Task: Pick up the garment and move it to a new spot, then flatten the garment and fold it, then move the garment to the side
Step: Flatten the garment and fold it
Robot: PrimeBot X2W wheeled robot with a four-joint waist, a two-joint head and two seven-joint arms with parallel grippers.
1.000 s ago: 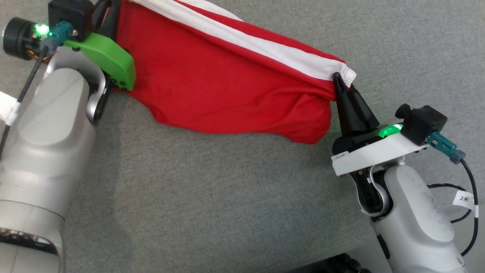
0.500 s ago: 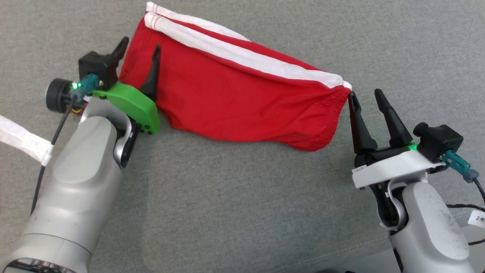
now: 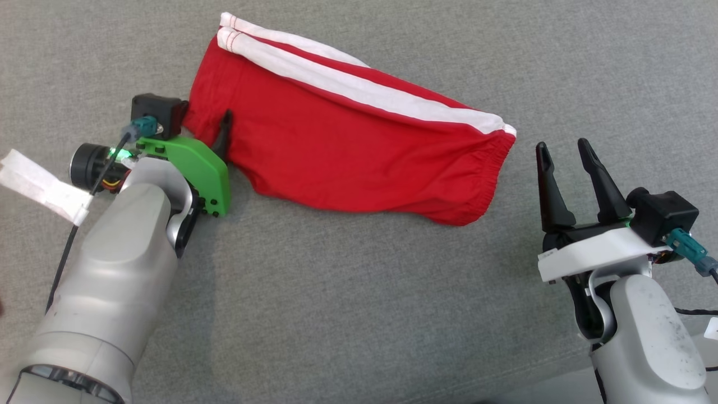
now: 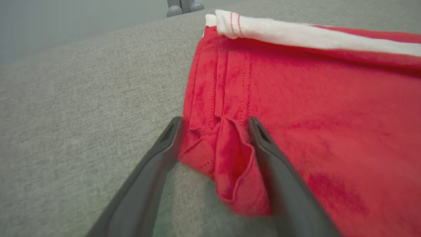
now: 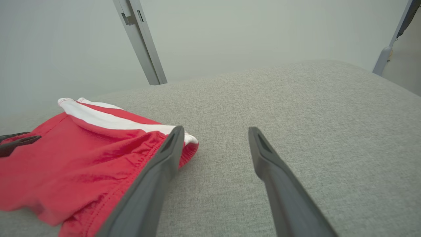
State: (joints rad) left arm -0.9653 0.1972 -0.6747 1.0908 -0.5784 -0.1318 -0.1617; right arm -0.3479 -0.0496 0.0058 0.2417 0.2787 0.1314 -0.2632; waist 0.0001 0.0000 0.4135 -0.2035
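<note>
The garment (image 3: 348,140) is a pair of red shorts with a white side stripe, lying spread on the grey surface. My left gripper (image 3: 205,109) is open at its left end. In the left wrist view the two fingers (image 4: 213,120) straddle a puckered corner of the red hem (image 4: 230,154) without pinching it. My right gripper (image 3: 562,144) stands open just right of the elastic waistband end, apart from the cloth. In the right wrist view the garment (image 5: 82,148) lies left of the open gripper (image 5: 216,129), whose left finger overlaps the waistband corner in the picture.
Grey fabric surface (image 3: 359,292) extends on all sides of the shorts. A white tape label (image 3: 39,185) hangs on the left arm's cable. Grey metal frame posts (image 5: 141,42) stand beyond the far edge, with another post (image 5: 388,49) at the right.
Both grippers were shut on the lifted shorts one second ago. They have opened and drawn back toward me, and the shorts now lie flat on the surface.
</note>
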